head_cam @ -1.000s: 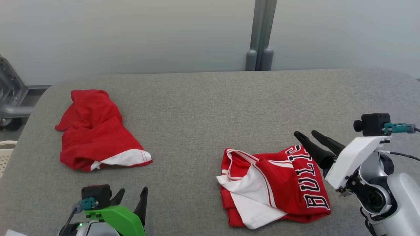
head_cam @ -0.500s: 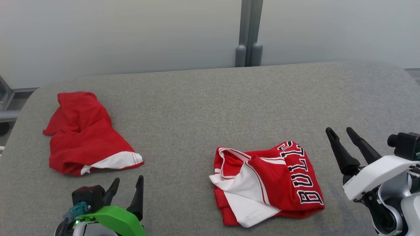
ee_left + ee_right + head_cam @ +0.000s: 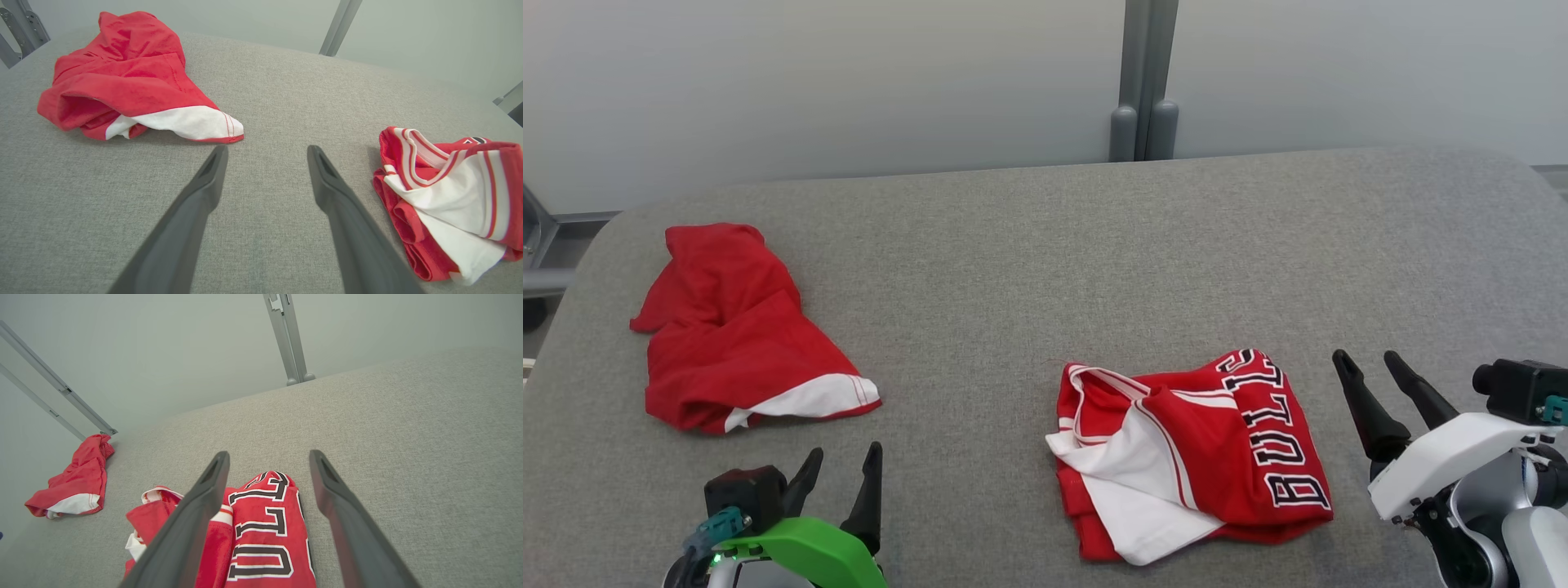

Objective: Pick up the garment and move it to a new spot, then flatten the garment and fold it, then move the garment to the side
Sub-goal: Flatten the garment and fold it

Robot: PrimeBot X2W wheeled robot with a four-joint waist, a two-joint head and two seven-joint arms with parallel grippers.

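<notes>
On the grey padded table (image 3: 1013, 269), a folded lettered jersey (image 3: 1201, 457) lies just beside the right gripper (image 3: 1365, 358), and a crumpled red garment (image 3: 735, 335) sits ahead of the left gripper (image 3: 845, 451). Both grippers hover spread wide, empty. Pickup looks next: the left one must reach forward and pinch the crumpled cloth.

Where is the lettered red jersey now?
In the head view, the lettered jersey lies at the near right of the table, just left of the right gripper.
</notes>
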